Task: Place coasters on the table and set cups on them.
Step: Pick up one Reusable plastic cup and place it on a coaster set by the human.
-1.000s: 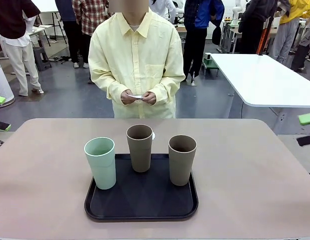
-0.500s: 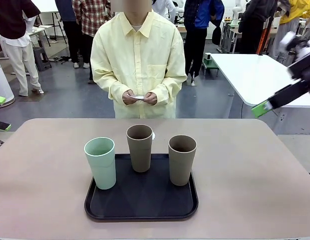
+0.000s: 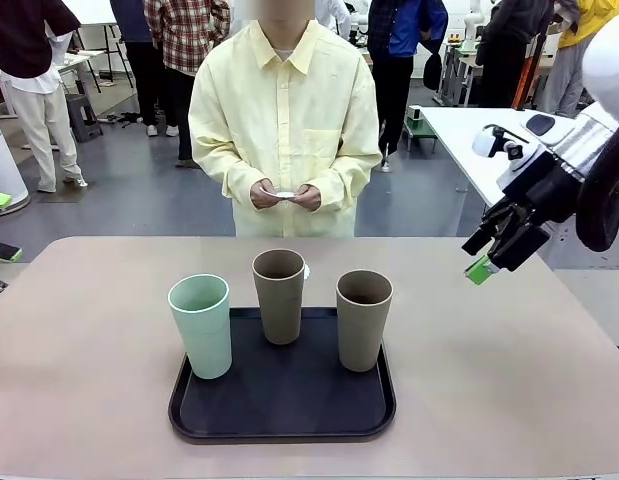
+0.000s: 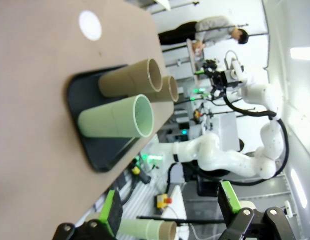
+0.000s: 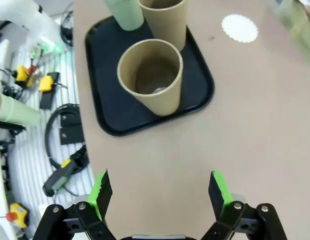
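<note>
Right pincer (image 3: 481, 258) jaws spread wide, nothing in them, hanging in the air over the far right part of the wide beige-tan bench (image 3: 89, 350), well apart from the cups. Left pincer (image 4: 169, 209) also wide and empty, well apart from the tray. Black rounded-square tray (image 3: 289, 400) sits on the bench, near centre. All three cups upright on it: pale mint green matte tapered tumbler (image 3: 201, 325) at the left edge, taupe-brown matte tapered tumbler (image 3: 279, 295) at the far middle, second taupe-brown tumbler (image 3: 364, 320) on the right. One small round white lacy coaster (image 5: 240, 27) lies flat on bare bench just past the tray's far side, behind the middle tumbler. Person in pale yellow shirt stands at the far side, hands (image 3: 284, 195) together holding a thin white thing, too small to tell what
</note>
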Controlling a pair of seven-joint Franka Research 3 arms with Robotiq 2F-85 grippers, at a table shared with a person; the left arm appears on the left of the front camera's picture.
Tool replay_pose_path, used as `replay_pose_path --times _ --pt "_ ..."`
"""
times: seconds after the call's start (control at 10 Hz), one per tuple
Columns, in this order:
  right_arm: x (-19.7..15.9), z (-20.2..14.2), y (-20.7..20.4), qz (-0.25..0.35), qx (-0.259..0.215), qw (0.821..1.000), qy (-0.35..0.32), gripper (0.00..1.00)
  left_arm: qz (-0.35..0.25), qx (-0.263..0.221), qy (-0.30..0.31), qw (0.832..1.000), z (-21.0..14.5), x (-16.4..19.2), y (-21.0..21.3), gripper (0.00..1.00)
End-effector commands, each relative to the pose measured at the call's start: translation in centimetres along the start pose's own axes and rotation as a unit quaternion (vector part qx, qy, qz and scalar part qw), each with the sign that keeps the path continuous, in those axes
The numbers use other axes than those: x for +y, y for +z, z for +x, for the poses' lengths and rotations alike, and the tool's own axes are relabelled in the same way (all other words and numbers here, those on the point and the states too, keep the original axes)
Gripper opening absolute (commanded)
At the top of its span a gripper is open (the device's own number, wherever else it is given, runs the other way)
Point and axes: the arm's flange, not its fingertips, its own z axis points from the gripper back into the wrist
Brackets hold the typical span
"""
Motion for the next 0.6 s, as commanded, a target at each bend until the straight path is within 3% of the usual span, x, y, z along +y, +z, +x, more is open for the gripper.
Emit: replay_pose_path --times 0.0,0.1,0.4,0.5 --pt "0.6 -1.0 -1.0 -0.018 -0.022 1.0 -0.012 1.0 -0.004 -0.001 -0.006 1.0 0.1 -0.1 0.2 1.0" --pt "0.0 0.0 0.0 0.0 0.0 1.0 0.0 1.0 -0.004 -0.001 -0.006 1.0 0.1 -0.1 0.2 1.0" --pt "0.0 -0.2 -0.1 -0.009 -0.004 1.0 0.001 1.0 -0.004 -0.001 -0.006 1.0 0.1 -0.1 0.2 1.0" --pt "0.1 -1.1 0.6 -0.013 -0.044 0.995 0.09 1.0 -0.004 -0.001 -0.006 1.0 0.1 -0.1 0.2 1.0"
